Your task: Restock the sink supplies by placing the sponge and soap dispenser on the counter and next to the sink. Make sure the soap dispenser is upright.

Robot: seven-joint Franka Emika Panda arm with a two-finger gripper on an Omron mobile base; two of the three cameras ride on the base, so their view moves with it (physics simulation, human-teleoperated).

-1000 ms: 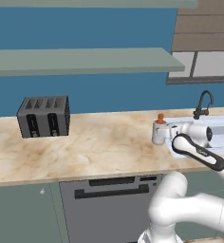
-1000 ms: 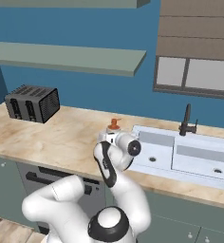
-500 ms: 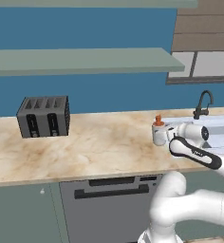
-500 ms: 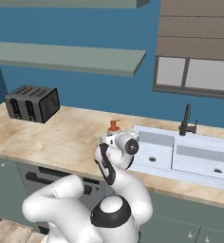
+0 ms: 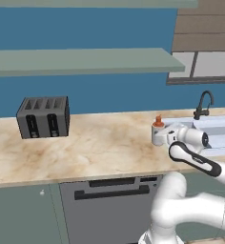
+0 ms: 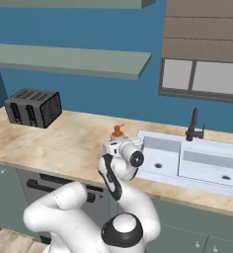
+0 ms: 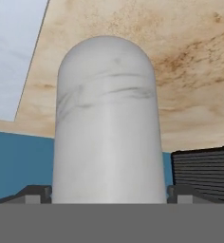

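Although the sponge is nowhere for us to point at, we do find the soap dispenser (image 5: 158,132) standing upright on the counter (image 5: 95,147), just beside the left edge of the sink (image 6: 187,160), with its orange pump top uppermost. In the hand view its white body (image 7: 109,128) rises between the two dark finger tips of the gripper (image 7: 109,193), one on each side toward its upper part. Whether the pads are pressing on it or merely flanking it we cannot tell, since the contact lies below the edge of that view.

We judge the bottle to be light, rigid and smooth, so it may slip or twist under a loose pinch. Its round wall gives only a narrow line of contact. We would take it across the middle of the cylinder, never by the pump or nozzle, which look thin and likely to give. Being narrow for its height, it may topple if nudged sideways; the toaster (image 5: 43,116) stands well apart.
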